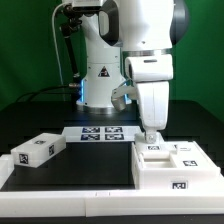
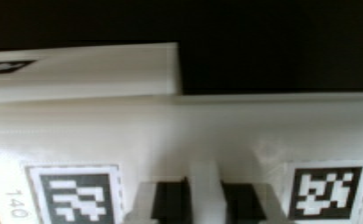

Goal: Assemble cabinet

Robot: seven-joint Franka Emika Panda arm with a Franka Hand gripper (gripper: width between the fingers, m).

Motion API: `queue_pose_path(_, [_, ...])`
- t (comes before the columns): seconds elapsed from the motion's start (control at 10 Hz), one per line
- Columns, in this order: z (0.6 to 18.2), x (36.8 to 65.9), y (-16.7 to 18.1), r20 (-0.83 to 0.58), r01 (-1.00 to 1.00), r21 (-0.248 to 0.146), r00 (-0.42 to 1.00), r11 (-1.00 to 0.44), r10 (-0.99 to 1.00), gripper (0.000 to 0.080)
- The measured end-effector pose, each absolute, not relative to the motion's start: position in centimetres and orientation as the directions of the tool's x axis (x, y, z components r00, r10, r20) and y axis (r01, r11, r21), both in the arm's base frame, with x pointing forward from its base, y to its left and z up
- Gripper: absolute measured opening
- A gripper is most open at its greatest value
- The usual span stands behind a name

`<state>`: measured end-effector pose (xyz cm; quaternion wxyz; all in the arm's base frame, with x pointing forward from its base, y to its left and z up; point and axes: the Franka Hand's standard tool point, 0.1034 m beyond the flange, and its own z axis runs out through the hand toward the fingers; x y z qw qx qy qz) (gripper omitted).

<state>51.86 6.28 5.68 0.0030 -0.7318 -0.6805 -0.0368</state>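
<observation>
The cabinet (image 1: 172, 166) is a large white box with black-and-white tags, lying at the front on the exterior view's right. My gripper (image 1: 150, 134) points straight down at the cabinet's far edge. In the wrist view the gripper (image 2: 204, 192) has its dark fingers (image 2: 169, 203) pressed on either side of a thin white upright rib of the cabinet (image 2: 196, 125). Two tags flank the fingers there. A smaller white tagged block (image 1: 35, 152) lies apart on the exterior view's left.
The marker board (image 1: 100, 133) lies flat behind the cabinet, in front of the robot base (image 1: 100, 75). The table top is black with a white front border (image 1: 70, 205). Cables hang behind the arm at the back left.
</observation>
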Motion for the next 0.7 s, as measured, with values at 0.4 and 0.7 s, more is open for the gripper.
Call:
queue_pose_path(0.4, [5.8,54.5,6.1,0.058,0.996,0.040,0.078,-0.080,0.995,0.0070])
queue_pose_path(0.7, [5.8,57.2,5.9,0.067,0.996,0.056,0.063,-0.066,0.996,0.0070])
